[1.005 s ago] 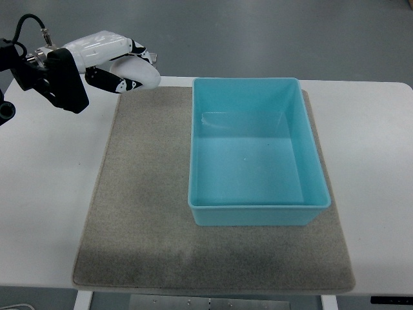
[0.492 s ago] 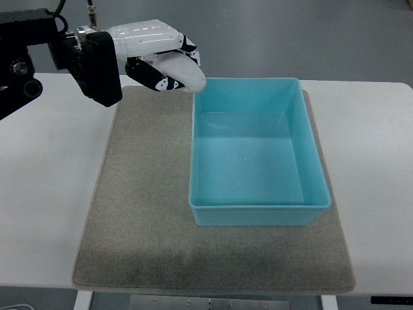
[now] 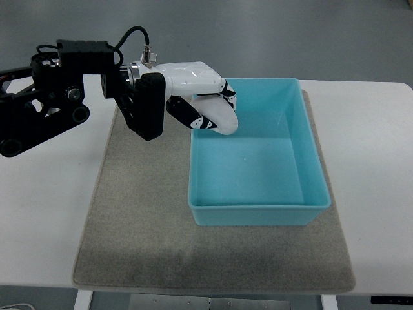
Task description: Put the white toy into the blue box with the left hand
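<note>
Top view: single steep look down on a white table [image 3: 45, 213], grey floor beyond its far edge.
Writing: none legible on any surface.
Blue box [image 3: 258, 152]: rectangular open tub, glossy turquoise plastic, rounded corners, raised rim, walls sloping inward to a flat floor; standing upright on the mat's right half.
Box contents: bare floor visible, faint reflection near the far wall, tiny speck mid-floor.
Mat [image 3: 142, 219]: grey-beige felt-like rectangle, fuzzy nap, rounded corners, lying flat under the box and reaching past it to the left and toward the near edge.
Left hand [image 3: 201, 97]: glossy white shell, black joint segments on the fingers [image 3: 193, 116], black block at the wrist, cable looping off the top; entering from the left edge on a black jointed arm; positioned over the box's far left corner.
Hand state: fingers curled around the white toy.
White toy [image 3: 221, 118]: smooth rounded white form, partly hidden by the fingers, exact shape unclear; held above the box's far left corner, inside the rim line, clear of the floor.
Table: matte white top, plain.
</note>
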Tool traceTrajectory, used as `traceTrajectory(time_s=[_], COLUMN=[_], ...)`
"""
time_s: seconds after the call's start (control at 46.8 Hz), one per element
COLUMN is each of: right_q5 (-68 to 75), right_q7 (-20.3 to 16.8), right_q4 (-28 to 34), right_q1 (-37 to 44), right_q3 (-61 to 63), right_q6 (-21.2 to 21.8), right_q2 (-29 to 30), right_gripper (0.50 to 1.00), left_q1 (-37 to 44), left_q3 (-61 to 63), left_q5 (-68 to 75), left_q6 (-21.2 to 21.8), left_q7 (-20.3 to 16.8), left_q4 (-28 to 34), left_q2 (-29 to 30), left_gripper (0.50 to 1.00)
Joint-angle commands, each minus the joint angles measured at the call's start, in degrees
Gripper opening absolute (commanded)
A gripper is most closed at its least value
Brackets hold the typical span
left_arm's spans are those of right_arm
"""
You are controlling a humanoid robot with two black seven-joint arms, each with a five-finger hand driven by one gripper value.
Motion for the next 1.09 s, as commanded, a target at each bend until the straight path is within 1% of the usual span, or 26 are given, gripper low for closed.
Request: traceTrajectory(time_s=[0.0, 0.107, 0.214, 0.257, 0.385, 0.449, 0.577, 0.876, 1.005, 1.069], right_q5=[0.00, 0.00, 0.00, 0.00, 0.00, 0.00, 0.00, 0.00, 0.00, 0.00], right_q7=[0.00, 0.00, 0.00, 0.00, 0.00, 0.00, 0.00, 0.00, 0.00, 0.00], right_q4=[0.00, 0.00, 0.00, 0.00, 0.00, 0.00, 0.00, 0.00, 0.00, 0.00], right_q1=[0.01, 0.01, 0.01, 0.01, 0.01, 0.01, 0.01, 0.01, 0.01, 0.01], right_q3=[0.00, 0.00, 0.00, 0.00, 0.00, 0.00, 0.00, 0.00, 0.00, 0.00], right_q6=[0.00, 0.00, 0.00, 0.00, 0.00, 0.00, 0.00, 0.00, 0.00, 0.00], right_q2=[0.00, 0.00, 0.00, 0.00, 0.00, 0.00, 0.00, 0.00, 0.00, 0.00], right_gripper=[0.936, 0.936, 0.936, 0.936, 0.936, 0.936, 0.936, 0.936, 0.936, 0.936], left_q1=[1.21, 2.09, 3.06, 3.59, 4.03, 4.12, 4.12, 3.94, 3.68, 3.68], left_q3=[0.01, 0.01, 0.01, 0.01, -0.08, -0.17, -0.25, -1.04, -1.83, -3.41], left_q5=[0.43, 0.17, 0.08, 0.08, -0.71, -1.50, -9.48, -37.52, -45.09, -49.48], left_q6=[0.13, 0.39, 0.48, 0.57, 0.92, 1.09, 1.18, 1.10, 1.01, 0.13], left_q7=[-0.01, -0.01, -0.10, -0.10, -0.01, -0.10, -0.10, -0.19, -0.10, 0.07], left_q4=[1.93, 1.58, 1.76, 1.84, 1.58, 1.32, 0.88, 0.97, 0.97, 0.62], left_q2=[-2.14, -3.12, -3.12, -3.12, -3.20, -3.20, -2.85, -0.04, 1.98, 3.73], left_gripper=[0.500, 0.500, 0.615, 0.672, 0.795, 0.917, 0.994, 0.999, 0.999, 1.000])
